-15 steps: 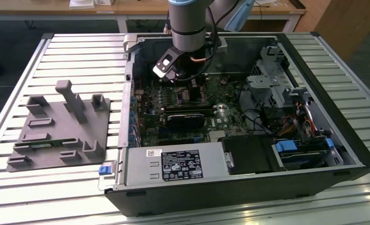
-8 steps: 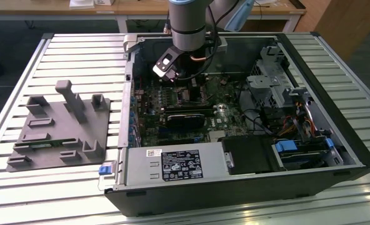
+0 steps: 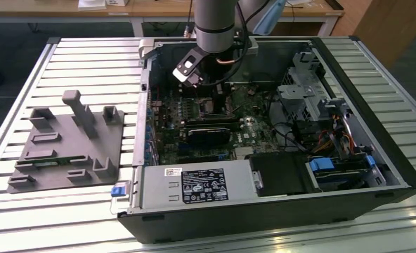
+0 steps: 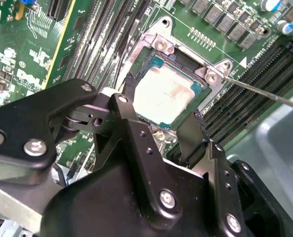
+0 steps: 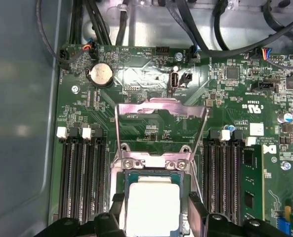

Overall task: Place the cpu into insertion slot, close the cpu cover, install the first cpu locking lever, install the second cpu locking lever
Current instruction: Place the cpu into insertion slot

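— Where was the small, pale silvery square cpu [image 4: 168,96]?
— Lying flat in the metal-rimmed square insertion slot [image 4: 157,43] on the green board [image 5: 225,98], toward twelve o'clock inside the open black computer case [image 3: 264,219] in the exterior view.
— And the black claw [image 4: 162,104]?
— Straddling the chip; wide open, not pinching it. The thin silver cpu cover [image 5: 161,103] stood raised, open.

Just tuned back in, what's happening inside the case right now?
The arm reaches down into the open computer case, and its gripper is right at the cpu. The chip lies in the insertion slot on the green board. The cpu cover stands flipped up off the slot, not closed over the chip. The gripper is open, not clamped on the cpu.
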